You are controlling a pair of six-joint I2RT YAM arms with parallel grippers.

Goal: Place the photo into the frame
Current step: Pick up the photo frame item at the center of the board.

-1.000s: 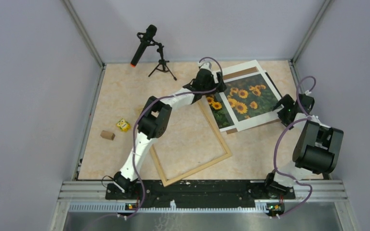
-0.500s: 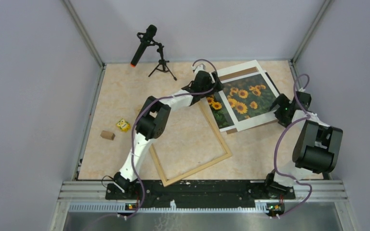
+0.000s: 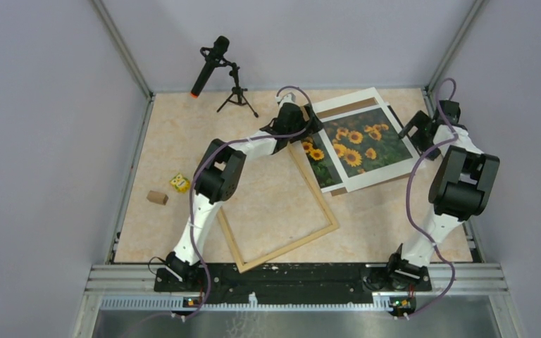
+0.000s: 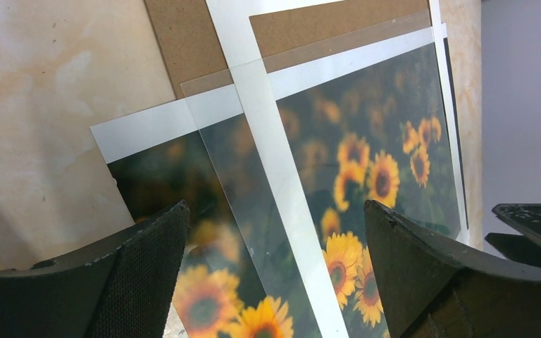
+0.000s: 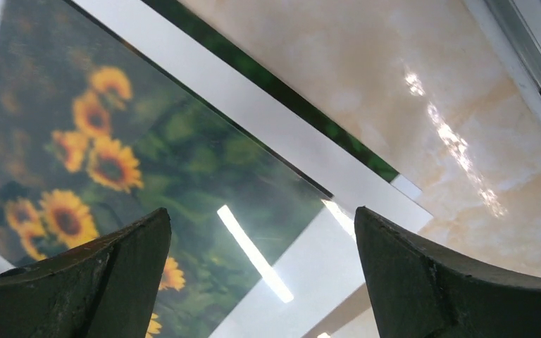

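The photo [image 3: 358, 144] of sunflowers lies at the far right of the table in a loose stack with a white mat [image 3: 356, 97] and a brown backing board [image 3: 358, 109]. The light wood frame [image 3: 290, 248] lies tilted in the middle, its far corner by the photo's left edge. My left gripper [image 3: 311, 128] hovers open over the photo's [image 4: 366, 162] left part, with a white mat strip [image 4: 282, 176] between the fingers [image 4: 148, 274]. My right gripper [image 3: 417, 135] stands open above the photo's [image 5: 148, 141] right edge; it holds nothing.
A microphone on a small tripod [image 3: 215, 67] stands at the far left. A yellow item [image 3: 179, 183] and a small brown block [image 3: 157, 198] lie near the left wall. A clear glossy sheet [image 5: 253, 211] covers part of the photo. The enclosure wall [image 3: 465, 84] is close to the right arm.
My right arm has swung from the stack's near right edge toward the far right corner. My left gripper has edged slightly left. Both stay open.
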